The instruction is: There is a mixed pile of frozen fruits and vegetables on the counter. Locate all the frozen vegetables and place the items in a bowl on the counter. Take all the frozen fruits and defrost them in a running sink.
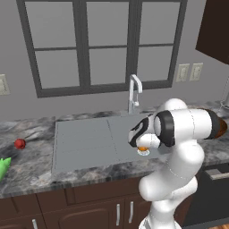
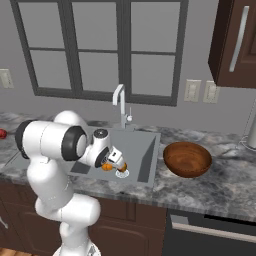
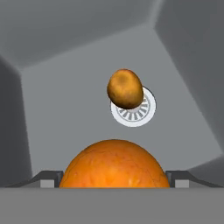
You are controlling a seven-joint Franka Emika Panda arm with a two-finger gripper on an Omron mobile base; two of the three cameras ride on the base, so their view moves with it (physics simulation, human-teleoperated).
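Held bright orange round fruit (image 3: 114,164) between wide pincer (image 3: 113,177), over grey sink basin (image 3: 65,109), for defrosting beside brownish orange ball (image 3: 125,88).

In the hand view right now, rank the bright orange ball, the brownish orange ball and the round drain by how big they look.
1. Bright orange ball, largest, though it sits right at the camera between the claw's tips, so nearness inflates it.
2 and 3. Round drain and brownish orange ball look alike; the ball covers part of the drain, so no ranking.

Readable text: none.
Labels, brands, numbers, signs: none legible on any surface, near or far, left or right.
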